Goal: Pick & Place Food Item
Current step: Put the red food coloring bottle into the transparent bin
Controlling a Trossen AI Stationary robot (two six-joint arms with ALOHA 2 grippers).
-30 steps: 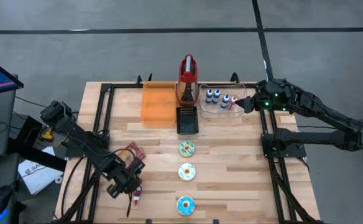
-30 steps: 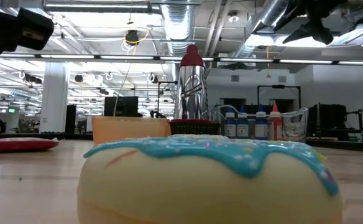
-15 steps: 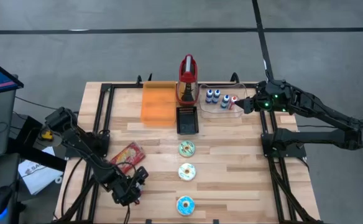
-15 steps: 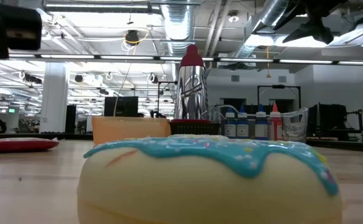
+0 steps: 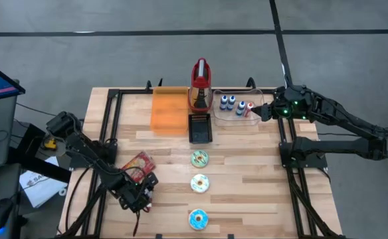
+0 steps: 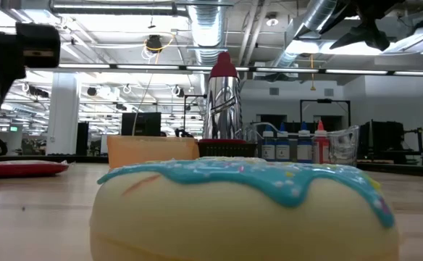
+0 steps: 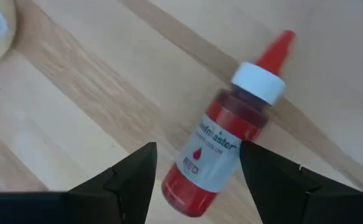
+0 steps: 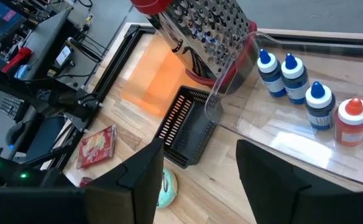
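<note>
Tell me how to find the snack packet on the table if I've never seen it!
Start at the wooden table and go to its left side, where the left arm reaches in. The snack packet lies flat there, left of the row of three donuts. It is the only flat red rectangle with a pale picture on it; the donuts are round.

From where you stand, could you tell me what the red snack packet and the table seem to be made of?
The red snack packet looks like thin glossy plastic film: it lies flat and slightly crinkled, with printing on its face. The table looks like pale wooden planks, with visible grain and seams.
</note>
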